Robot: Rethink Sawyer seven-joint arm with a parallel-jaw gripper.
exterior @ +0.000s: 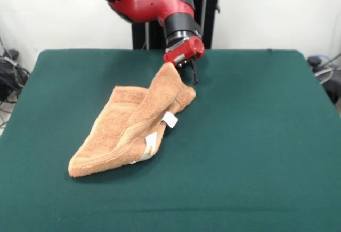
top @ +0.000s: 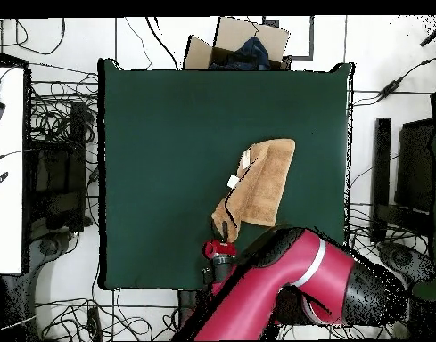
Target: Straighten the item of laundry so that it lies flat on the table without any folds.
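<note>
The table (exterior: 256,147), covered in dark green felt, is filling nearly the whole front view, with a pale wall standing behind it and cables trailing at both sides. The overhead view is adding what the front one is hiding: a white floor strewn with black cables around the table, a cardboard box (top: 248,40) sitting beyond the edge opposite the robot, and the red arm (top: 283,285) reaching in from the base side. The towel (exterior: 130,128) is lying folded and rumpled around the table's middle, its far corner lifted up at the gripper (exterior: 187,68), which is standing open beside that corner, with a finger showing clear of the cloth. A small white tag (exterior: 169,119) is showing on the towel's right edge.
</note>
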